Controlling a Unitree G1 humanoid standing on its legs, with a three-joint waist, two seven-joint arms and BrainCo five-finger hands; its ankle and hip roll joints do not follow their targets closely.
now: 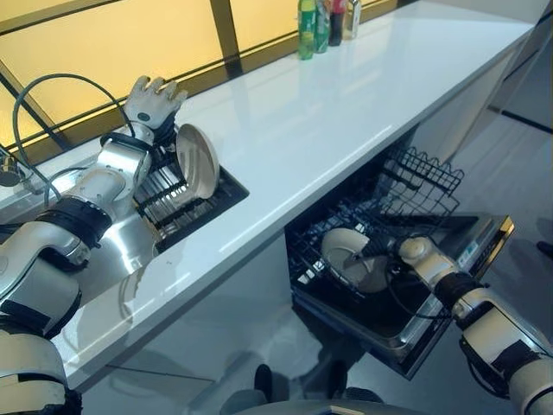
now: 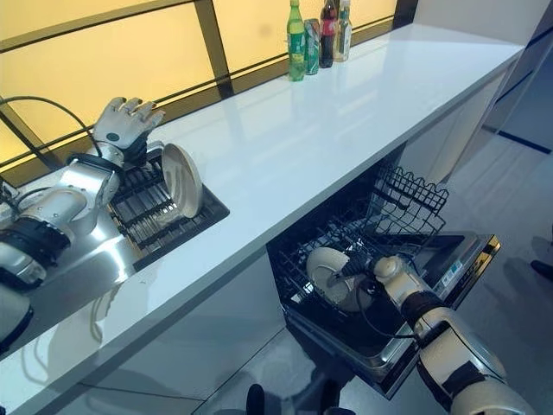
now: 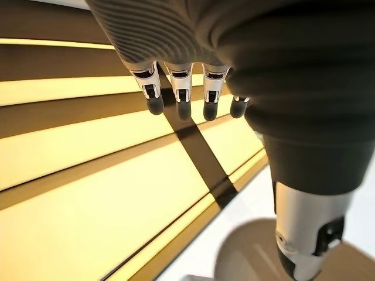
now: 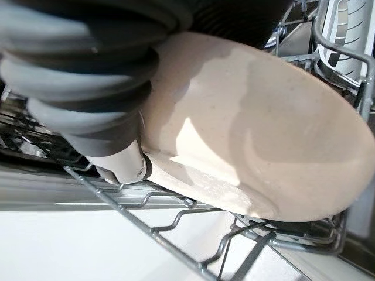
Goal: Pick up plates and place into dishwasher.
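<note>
Two beige plates are on record. One plate [image 1: 197,161] stands on edge in the dark drying rack [image 1: 177,207] sunk into the white counter [image 1: 328,121], leaning toward the window side. The second plate [image 2: 333,275] sits in the pulled-out lower dishwasher rack [image 2: 406,203], tilted among the wire tines; in the right wrist view this plate [image 4: 258,152] lies close against the hand's dark cover, with rack wires [image 4: 176,222] beneath its rim.

Left hand [image 1: 152,101]: raised above the drying rack, behind the standing plate and apart from it, fingers spread and straight, holding nothing. Its own wrist view shows the dark-tipped fingers [image 3: 181,96] extended in a row against the lit yellow window panels [image 3: 88,199].

Right hand [image 2: 363,264]: reached down into the dishwasher rack, at the rim of the second plate. Its thumb [image 4: 126,167] lies against the plate's edge; the fingers are hidden behind the plate and cover, so whether they are curled round it cannot be told.

Dishwasher door [image 1: 484,238]: folded down, open.

Several bottles [image 2: 318,35], one of them green, stand together at the counter's far end beside the window.
</note>
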